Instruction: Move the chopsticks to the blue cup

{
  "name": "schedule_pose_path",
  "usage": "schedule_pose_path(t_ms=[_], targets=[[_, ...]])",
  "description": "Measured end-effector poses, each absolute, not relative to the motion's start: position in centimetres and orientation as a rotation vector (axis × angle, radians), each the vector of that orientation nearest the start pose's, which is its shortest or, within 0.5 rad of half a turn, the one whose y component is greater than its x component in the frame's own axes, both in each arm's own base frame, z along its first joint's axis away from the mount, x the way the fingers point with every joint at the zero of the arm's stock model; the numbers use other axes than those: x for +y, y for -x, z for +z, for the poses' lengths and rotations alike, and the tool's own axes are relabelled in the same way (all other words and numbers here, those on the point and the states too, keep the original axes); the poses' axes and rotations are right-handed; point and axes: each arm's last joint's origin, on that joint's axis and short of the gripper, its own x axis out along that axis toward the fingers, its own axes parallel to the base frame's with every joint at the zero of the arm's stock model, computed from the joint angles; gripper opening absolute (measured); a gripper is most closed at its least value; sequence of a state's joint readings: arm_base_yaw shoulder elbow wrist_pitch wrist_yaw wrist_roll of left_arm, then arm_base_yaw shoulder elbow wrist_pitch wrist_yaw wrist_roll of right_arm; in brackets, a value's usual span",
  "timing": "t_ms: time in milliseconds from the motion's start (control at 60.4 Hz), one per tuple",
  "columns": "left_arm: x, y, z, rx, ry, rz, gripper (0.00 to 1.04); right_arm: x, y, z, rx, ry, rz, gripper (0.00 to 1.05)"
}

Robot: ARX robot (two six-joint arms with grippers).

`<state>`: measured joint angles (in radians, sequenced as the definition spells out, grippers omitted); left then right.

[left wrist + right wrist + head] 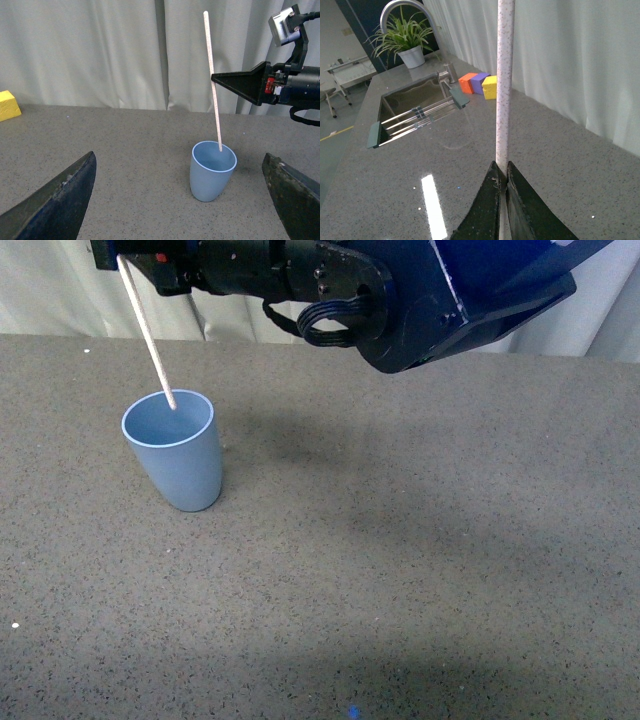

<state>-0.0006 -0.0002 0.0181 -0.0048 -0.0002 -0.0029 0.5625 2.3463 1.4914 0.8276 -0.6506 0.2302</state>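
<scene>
The light blue cup (pixel 175 450) stands upright on the grey counter; it also shows in the left wrist view (pixel 212 170). My right gripper (pixel 122 258) is shut on the cream-white chopstick (pixel 148 335) and holds it nearly upright, tilted a little. The stick's lower tip sits at the cup's mouth, near the far rim. The left wrist view shows the stick (pixel 212 85) pinched by the right gripper (pixel 216 78) partway up its length. In the right wrist view the jaws (pixel 503 170) clamp the stick (pixel 504 90). My left gripper (pixel 178 156) is open and empty, raised and facing the cup.
A white curtain (pixel 100 50) hangs behind the counter. A yellow block (pixel 7 105) lies far from the cup. The right wrist view shows a sink (pixel 415 107) with a faucet (pixel 405 7), a potted plant (pixel 407 42) and orange (pixel 467 82), purple (pixel 480 82) and yellow (pixel 490 87) blocks.
</scene>
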Motion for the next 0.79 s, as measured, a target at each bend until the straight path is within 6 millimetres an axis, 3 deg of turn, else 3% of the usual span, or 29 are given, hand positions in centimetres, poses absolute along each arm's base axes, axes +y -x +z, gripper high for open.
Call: schedule_pose_path(t_ms=[447,745,795], targets=[[0.0,-9.7,16.9,-0.014,0.003,0.0,0.98,28.6,-41.4,10.9,0.239,-0.133,1.188,0.01],[0.0,-9.7,16.9,-0.014,0.003,0.0,0.98,28.7,-41.3,10.8,0.241,-0.114,1.184,0.01],[0.0,-9.7,16.9,-0.014,0.003,0.0,0.98,28.7,-41.3,10.8,0.238,-0.111,1.177,0.08]])
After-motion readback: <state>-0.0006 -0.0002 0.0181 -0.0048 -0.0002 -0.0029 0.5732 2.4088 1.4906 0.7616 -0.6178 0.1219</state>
